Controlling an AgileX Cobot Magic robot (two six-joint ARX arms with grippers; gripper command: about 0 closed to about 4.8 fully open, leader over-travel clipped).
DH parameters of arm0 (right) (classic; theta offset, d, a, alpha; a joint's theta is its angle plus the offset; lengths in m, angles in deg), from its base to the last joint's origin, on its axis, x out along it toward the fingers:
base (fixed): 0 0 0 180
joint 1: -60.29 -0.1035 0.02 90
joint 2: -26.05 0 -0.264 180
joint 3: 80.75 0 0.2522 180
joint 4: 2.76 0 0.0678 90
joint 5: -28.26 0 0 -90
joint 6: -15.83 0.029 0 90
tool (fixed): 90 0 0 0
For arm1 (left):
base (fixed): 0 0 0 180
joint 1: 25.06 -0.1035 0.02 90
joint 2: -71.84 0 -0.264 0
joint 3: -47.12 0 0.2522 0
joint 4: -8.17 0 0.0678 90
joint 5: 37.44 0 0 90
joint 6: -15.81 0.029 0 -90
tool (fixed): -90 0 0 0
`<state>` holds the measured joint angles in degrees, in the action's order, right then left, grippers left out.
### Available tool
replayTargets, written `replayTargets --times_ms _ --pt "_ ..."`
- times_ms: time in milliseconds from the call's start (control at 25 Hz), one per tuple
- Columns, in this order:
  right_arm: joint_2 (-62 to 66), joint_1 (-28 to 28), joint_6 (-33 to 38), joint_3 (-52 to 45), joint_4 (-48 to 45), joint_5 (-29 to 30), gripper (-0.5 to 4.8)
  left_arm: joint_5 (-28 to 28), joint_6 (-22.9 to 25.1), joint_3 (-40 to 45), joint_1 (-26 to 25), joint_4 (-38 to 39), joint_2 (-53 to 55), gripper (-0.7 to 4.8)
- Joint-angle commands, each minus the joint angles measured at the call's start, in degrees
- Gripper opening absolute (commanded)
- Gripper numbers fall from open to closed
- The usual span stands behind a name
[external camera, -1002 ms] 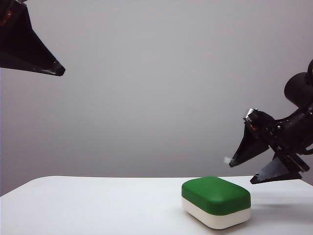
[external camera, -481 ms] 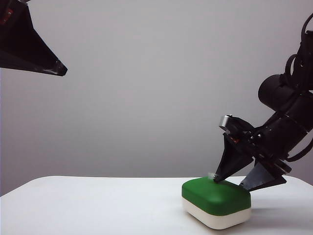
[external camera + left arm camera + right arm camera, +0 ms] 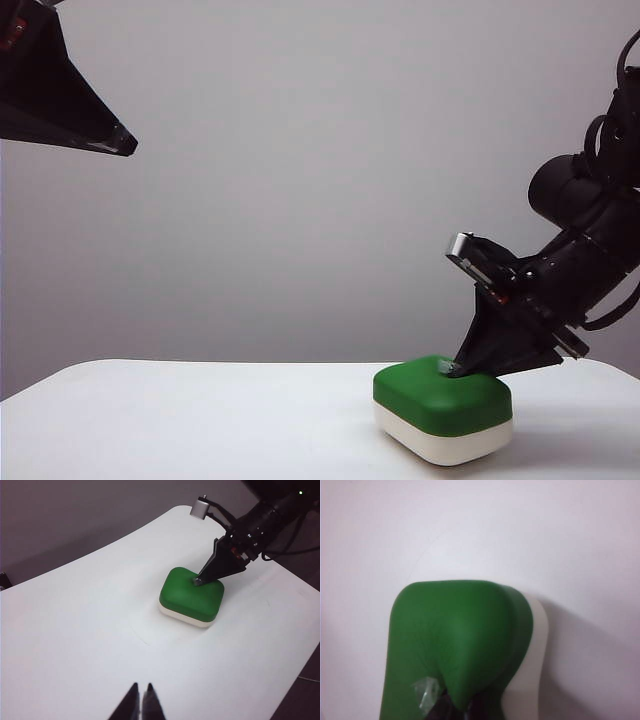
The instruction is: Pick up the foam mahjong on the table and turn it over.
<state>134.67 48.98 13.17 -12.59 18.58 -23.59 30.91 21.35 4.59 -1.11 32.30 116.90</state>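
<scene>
step: grasp phase, foam mahjong (image 3: 443, 408) lying green side up on table (image 3: 200, 420), not yet lifted | right gripper (image 3: 452, 369) pressed together, a fold of the green foam top pinched at its tips | left gripper (image 3: 140, 694) closed, empty, held well apart above table | next: lift judged needed, then block turned over; shallow pinch may slip

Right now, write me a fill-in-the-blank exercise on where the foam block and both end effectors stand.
1. The rounded foam mahjong block lies with its ____ half up.
2. The right end effector pinches the block's ____ face, jaws shut.
3. The left end effector hangs above the plain white table with its jaws ____.
4. The block rests on the ____.

Missing words: green; top; shut; table
</scene>
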Motion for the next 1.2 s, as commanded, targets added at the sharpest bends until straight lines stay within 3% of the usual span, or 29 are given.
replayTargets --times_ms 40,120,321,441,561,761,1202 --pt "-3.34 0.66 0.26 0.15 0.44 -1.88 -0.06 -0.24 -0.17 -0.35 -0.02 0.39 -0.04 0.17" --pt "-7.28 0.79 0.22 0.15 1.27 -9.11 -0.06 -0.26 -0.17 -0.35 -0.02 0.42 -0.04 0.17" --pt "-12.87 0.26 -2.34 0.15 3.30 -20.22 -0.06 -0.26 -0.07 -0.35 -0.02 0.28 -0.04 0.17" --pt "-13.66 -1.60 -5.35 0.15 7.28 -34.05 -0.06 -0.26 -0.09 -0.35 -0.02 0.31 -0.04 0.17" --pt "-13.42 -3.37 -6.40 0.11 8.94 -40.06 -0.06 -0.39 -0.15 -0.35 0.00 0.37 -0.04 0.17" --pt "-13.07 -7.87 -6.43 0.13 7.61 -47.34 -0.06 -0.72 -0.17 -0.35 0.00 0.39 -0.04 0.17" --pt "-4.76 -18.16 -2.91 5.53 9.88 -46.25 -0.06 -3.06 -0.20 -0.35 0.00 2.03 -0.07 0.17"
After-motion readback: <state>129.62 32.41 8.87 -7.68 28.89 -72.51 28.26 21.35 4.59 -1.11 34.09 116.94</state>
